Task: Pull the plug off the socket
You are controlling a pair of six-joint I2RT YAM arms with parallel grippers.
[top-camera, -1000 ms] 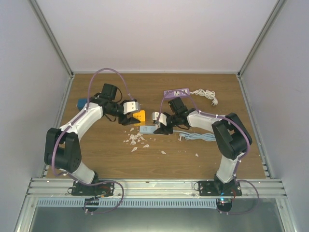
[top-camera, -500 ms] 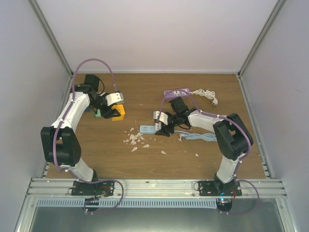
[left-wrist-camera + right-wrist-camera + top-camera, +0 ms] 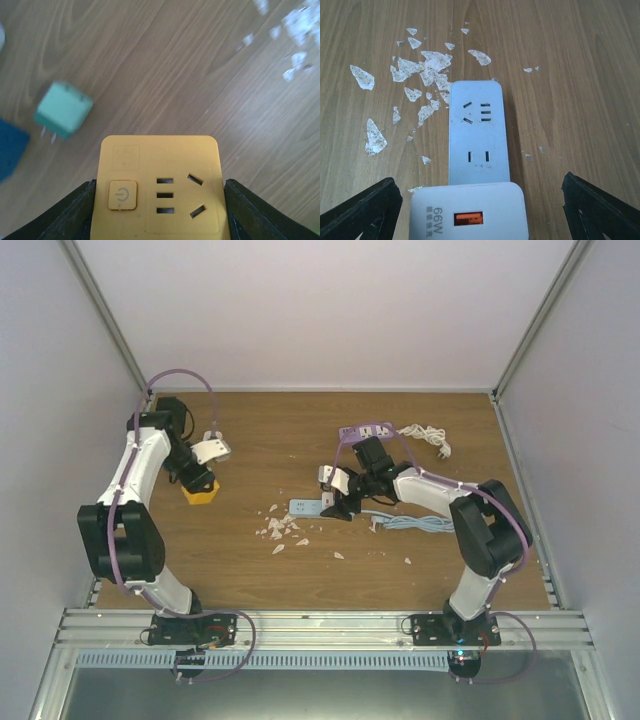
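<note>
Left pincer: your left gripper (image 3: pixel 159 222) is clamped on the yellow socket cube (image 3: pixel 160 170), a finger on each flank, and the cube's slots are empty.
Plug: the green plug (image 3: pixel 63 110) lies loose on the wood, prongs out, near the cube and in no socket.
Right pincer: your right gripper (image 3: pixel 480 207) gapes wide, straddling the white charger (image 3: pixel 468 215) without touching it.
Strip: the power strip (image 3: pixel 477 132) lies flat with its visible slots empty. The charger sits at its near end; seated or not, I can't tell.
Risk: careful! If you close on that charger and lift, the unpinned strip may ride up with it. The cube looks held by its near end only, so a jolt could drop it.
Views: only the left wrist shows the green plug. Overhead I can't find it, but that view shows your arms well apart.
</note>
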